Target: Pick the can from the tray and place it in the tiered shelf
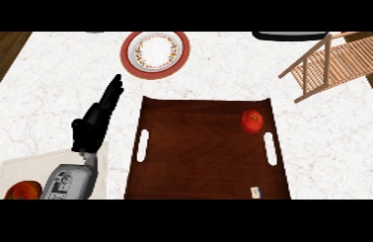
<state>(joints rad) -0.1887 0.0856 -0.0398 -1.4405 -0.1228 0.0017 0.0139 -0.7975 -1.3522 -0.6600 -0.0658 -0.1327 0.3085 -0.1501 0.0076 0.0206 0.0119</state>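
Note:
A dark brown wooden tray [204,152] with two slot handles lies in the middle of the counter. On its far right part rests a small red round object [252,121] with a pale spot on top; a small pale thing, likely the can, shows at the tray's near right. The slatted wooden tiered shelf [331,63] stands tilted in view at the back right. My left hand [94,122] is just left of the tray, fingers straight and pointing away, open and holding nothing. It is well apart from the red object. My right hand is out of view.
A red-rimmed white plate [154,53] sits at the back, left of centre. A black object [290,35] shows at the far edge. A pale board [29,169] at the lower left carries a red-orange round thing [22,190]. Dark wood borders the counter's far left corner [11,46].

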